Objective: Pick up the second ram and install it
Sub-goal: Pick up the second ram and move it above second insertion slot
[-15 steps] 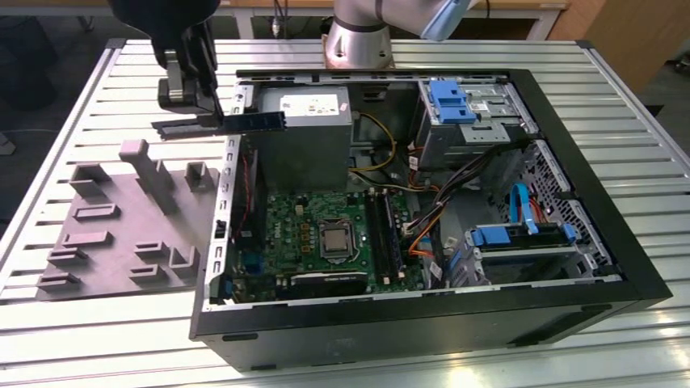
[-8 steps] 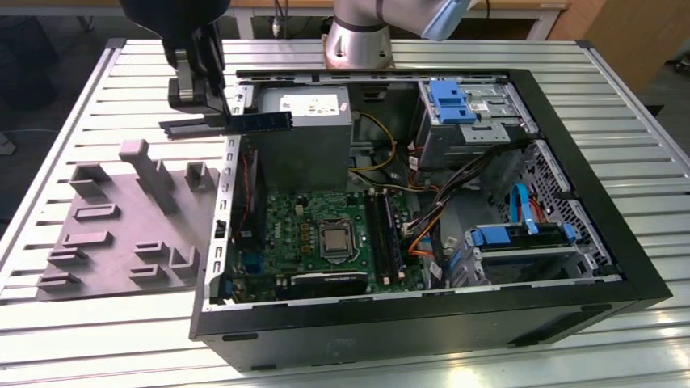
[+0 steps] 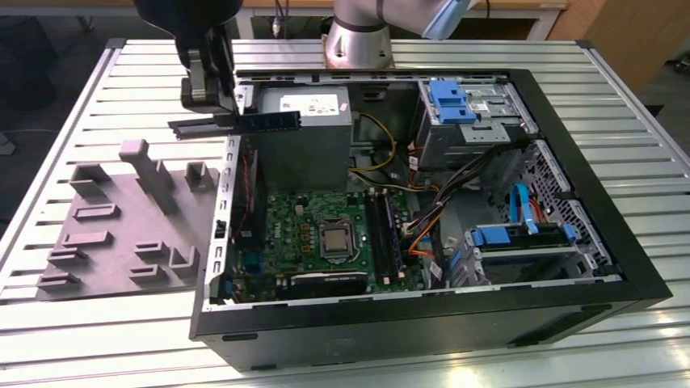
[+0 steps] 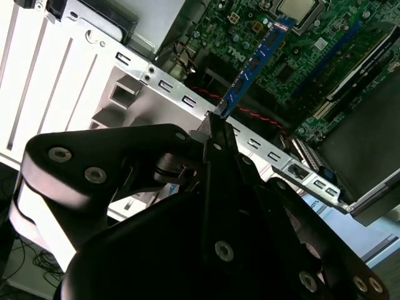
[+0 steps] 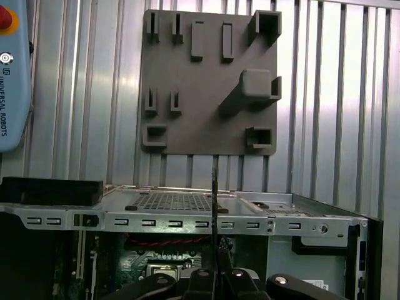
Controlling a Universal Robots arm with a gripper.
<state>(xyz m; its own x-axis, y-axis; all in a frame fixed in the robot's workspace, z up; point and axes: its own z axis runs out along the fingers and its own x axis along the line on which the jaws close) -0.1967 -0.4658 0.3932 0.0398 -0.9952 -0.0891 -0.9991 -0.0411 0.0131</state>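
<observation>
My gripper (image 3: 226, 120) hangs over the open computer case's wall (image 3: 232, 174) on the exterior view's left, shut on the second ram (image 3: 270, 121). The stick is thin and dark blue-green, and it juts level toward the power supply. In the second wrist view the second ram (image 4: 253, 65) reaches out from the gripper (image 4: 215, 122) over the green motherboard (image 4: 300, 56). It appears edge-on as a thin dark line in the first wrist view, the second ram (image 5: 214, 206) rising from the gripper (image 5: 214, 265). The motherboard's long black slots (image 3: 383, 230) lie below, toward the case's middle.
A grey fixture block (image 3: 129, 226) with upright posts sits on the slatted table beside the case, also in the first wrist view as the fixture block (image 5: 209, 81). Inside the case are a power supply (image 3: 305, 137), blue drive caddies (image 3: 448, 101) and cable bundles (image 3: 431, 218). A pendant (image 5: 12, 75) lies nearby.
</observation>
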